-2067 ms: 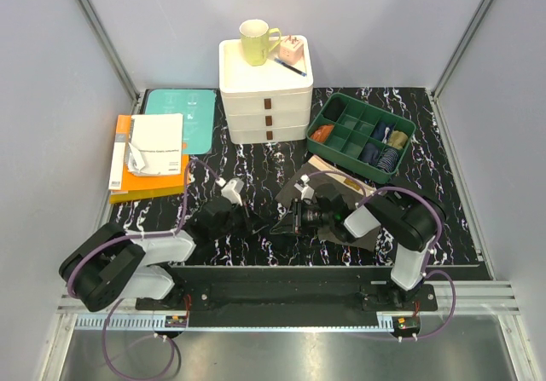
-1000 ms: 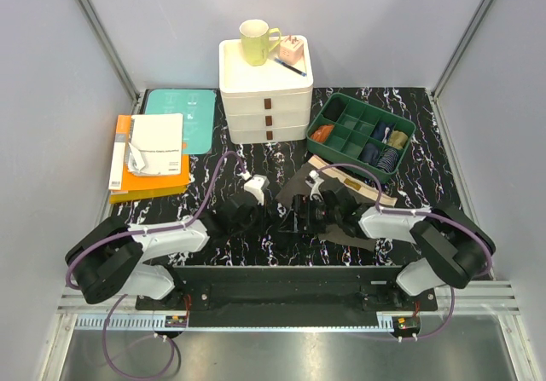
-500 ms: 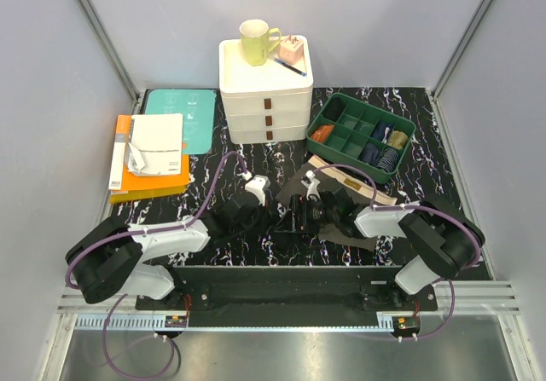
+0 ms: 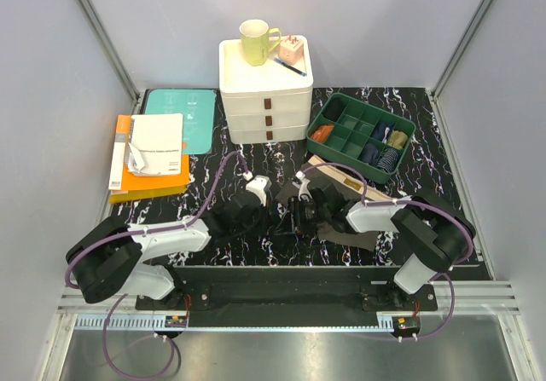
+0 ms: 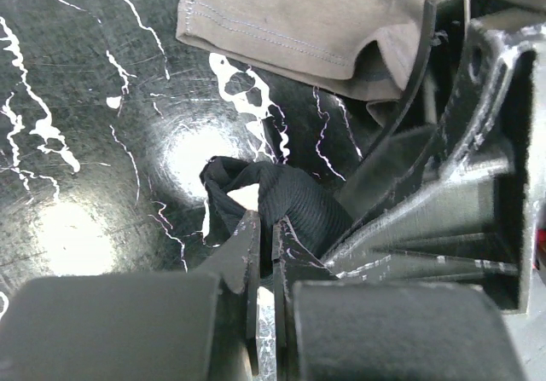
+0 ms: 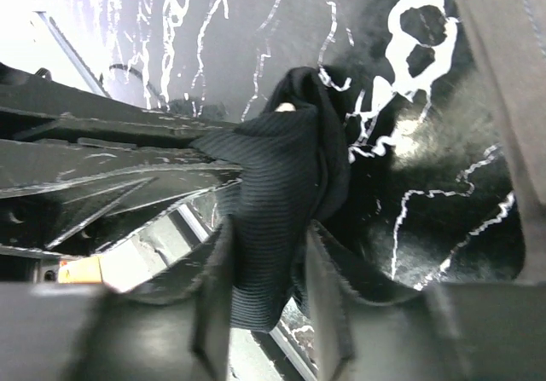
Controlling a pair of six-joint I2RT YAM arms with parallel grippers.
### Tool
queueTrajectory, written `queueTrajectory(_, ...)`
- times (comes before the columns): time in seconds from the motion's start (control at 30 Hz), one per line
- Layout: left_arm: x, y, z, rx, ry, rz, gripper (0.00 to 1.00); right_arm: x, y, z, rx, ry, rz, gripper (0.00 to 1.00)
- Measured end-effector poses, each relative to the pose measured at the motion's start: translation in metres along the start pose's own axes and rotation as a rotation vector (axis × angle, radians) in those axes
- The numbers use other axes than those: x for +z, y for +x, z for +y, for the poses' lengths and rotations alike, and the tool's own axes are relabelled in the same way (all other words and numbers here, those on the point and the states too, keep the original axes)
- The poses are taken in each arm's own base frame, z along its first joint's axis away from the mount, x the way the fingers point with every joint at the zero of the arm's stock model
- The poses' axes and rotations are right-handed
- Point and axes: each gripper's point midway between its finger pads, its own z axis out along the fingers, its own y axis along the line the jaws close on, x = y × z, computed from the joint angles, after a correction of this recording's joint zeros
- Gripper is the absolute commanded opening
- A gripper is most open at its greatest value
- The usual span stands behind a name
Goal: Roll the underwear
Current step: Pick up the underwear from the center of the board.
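Observation:
The black underwear (image 4: 280, 220) is bunched into a small wad on the marbled table (image 4: 256, 164), between both grippers. My left gripper (image 4: 268, 214) is shut on one end of it; in the left wrist view the fingertips (image 5: 252, 232) pinch the ribbed black cloth (image 5: 286, 195). My right gripper (image 4: 293, 214) faces it from the right. Its jaws (image 6: 264, 253) press on both sides of the black cloth (image 6: 281, 168). The olive-brown underwear (image 4: 351, 231) lies flat under the right arm, its beige waistband (image 4: 345, 176) toward the back, and also shows in the left wrist view (image 5: 281, 23).
White stacked drawers (image 4: 265, 100) at the back carry a mug (image 4: 256, 42). A green divided tray (image 4: 405, 134) with sock bundles stands back right. Books and a notepad (image 4: 149, 155) lie at the left beside a teal folder (image 4: 181, 108).
My right gripper has slid left to meet the left one and widened its jaws around the black cloth. The left gripper has stayed shut on it, barely moving.

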Motion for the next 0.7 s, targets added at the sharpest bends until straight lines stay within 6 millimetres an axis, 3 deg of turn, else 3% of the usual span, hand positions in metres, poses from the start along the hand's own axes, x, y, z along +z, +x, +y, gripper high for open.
queueTrajectory(0.03, 0.0, 0.0, 0.0, 0.0, -0.002, 0.0, 0.0, 0.0, -0.001, 0.001, 0.0, -0.003, 0.0, 0.11)
queueTrajectory(0.07, 0.0, 0.0, 0.001, -0.001, -0.005, 0.002, 0.01, 0.0, -0.002, 0.002, 0.0, -0.004, 0.001, 0.0)
queueTrajectory(0.17, -0.001, -0.001, 0.002, -0.002, -0.02, 0.011, 0.15, 0.0, -0.001, 0.003, 0.007, 0.0, 0.007, 0.0)
queueTrajectory(0.37, -0.007, -0.007, 0.003, 0.005, -0.066, 0.042, 0.57, -0.001, -0.001, 0.002, 0.015, 0.015, 0.013, 0.0)
queueTrajectory(0.5, -0.016, -0.022, 0.004, -0.018, -0.09, 0.029, 0.64, -0.009, -0.003, 0.0, 0.017, 0.047, 0.0, 0.0)
queueTrajectory(0.57, -0.026, -0.036, 0.007, -0.037, -0.097, -0.001, 0.65, -0.018, -0.007, -0.002, 0.016, 0.076, -0.018, 0.0)
queueTrajectory(0.7, -0.052, -0.071, 0.016, -0.087, -0.114, -0.077, 0.8, -0.048, -0.027, -0.007, 0.007, 0.153, -0.081, 0.0)
